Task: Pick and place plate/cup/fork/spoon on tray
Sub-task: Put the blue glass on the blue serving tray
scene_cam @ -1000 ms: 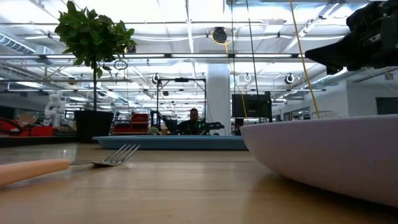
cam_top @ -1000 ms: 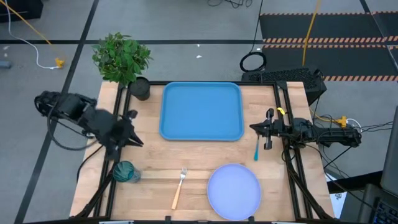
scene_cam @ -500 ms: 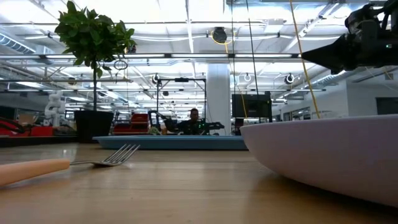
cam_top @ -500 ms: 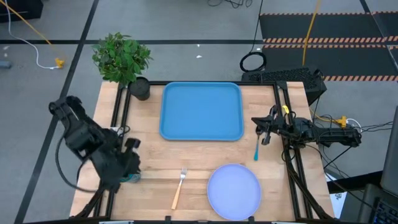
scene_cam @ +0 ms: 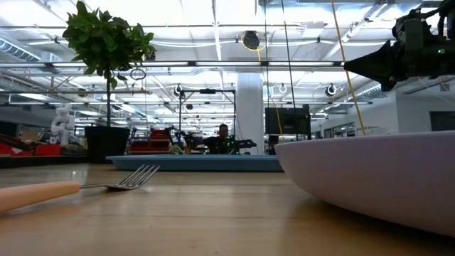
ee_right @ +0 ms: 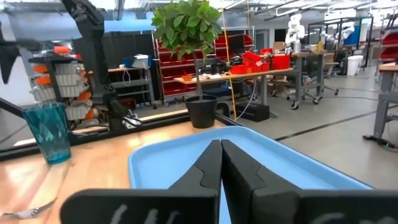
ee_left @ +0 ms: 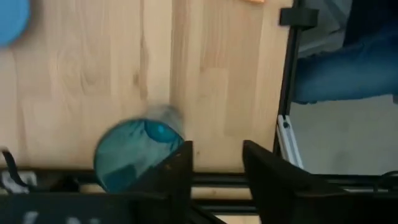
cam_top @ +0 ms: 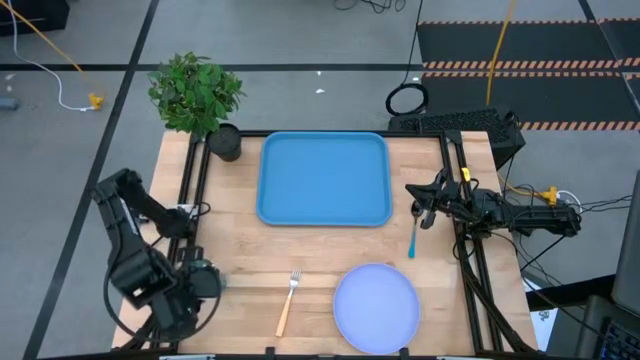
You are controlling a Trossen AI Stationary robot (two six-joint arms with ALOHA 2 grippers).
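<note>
My left gripper hangs over the small translucent teal-blue cup, fingers spread with a clear gap. The cup sits beside one finger, not between them, so nothing is gripped yet. Taking the bright blue rectangular tray as landmark: the cup is well off its near-left corner, by the table's left edge, hidden under my left arm in the high view. The round pale lavender-white plate lies just in front of the tray's near-right corner. The fork with the orange-tan handle lies in front of the tray, near its middle. The spoon with the teal-blue handle lies just right of the tray's near-right corner. Nothing is on the tray.

My right gripper waits just right of the tray, above the spoon, fingers pressed together and empty.

The cup looks like light, thin plastic: stiff, smooth, likely slippery and tippy. I'd straddle the wall at mid-height and squeeze gently; it sits close to the table edge, so a nudge could knock it off.
</note>
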